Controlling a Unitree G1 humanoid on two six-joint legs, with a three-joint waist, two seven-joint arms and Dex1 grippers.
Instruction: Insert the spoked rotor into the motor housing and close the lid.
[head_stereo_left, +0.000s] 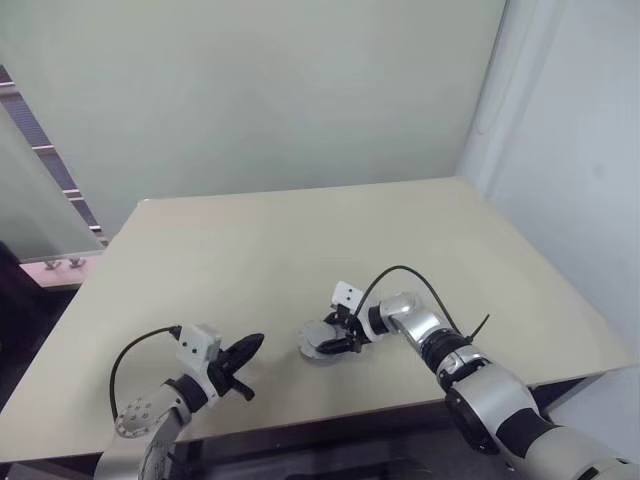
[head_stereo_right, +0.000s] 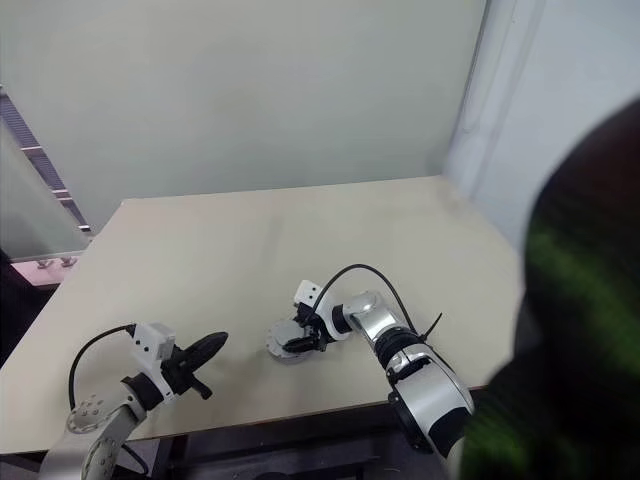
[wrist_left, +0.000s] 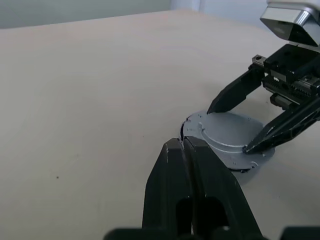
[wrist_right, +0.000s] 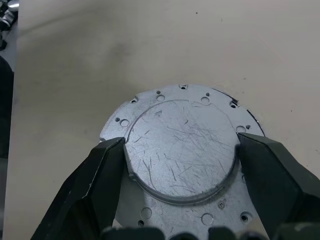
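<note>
Flat round scratched grey metal lid (wrist_right: 182, 150) is seated on the housing, on the beige table (head_stereo_left: 250, 260) at 6 o'clock. Right gripper (wrist_right: 180, 160) straddles it, fingers spread; whether gripped cannot be told. Left gripper (wrist_left: 186, 150) clenched empty. Task judged nearly done.

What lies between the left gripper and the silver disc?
Only bare table separates left gripper from silver disc; the left eye view shows it.

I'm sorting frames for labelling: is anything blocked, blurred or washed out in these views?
Right eye view: a dark, blurred green-streaked shape covers the right side, hiding the table's edge there. Left eye view: unobstructed, evenly lit. Right wrist view: sharp, scratches readable on the silver metal disc between the right gripper's fingers. Left wrist view: the left gripper's near fingers look soft.
</note>
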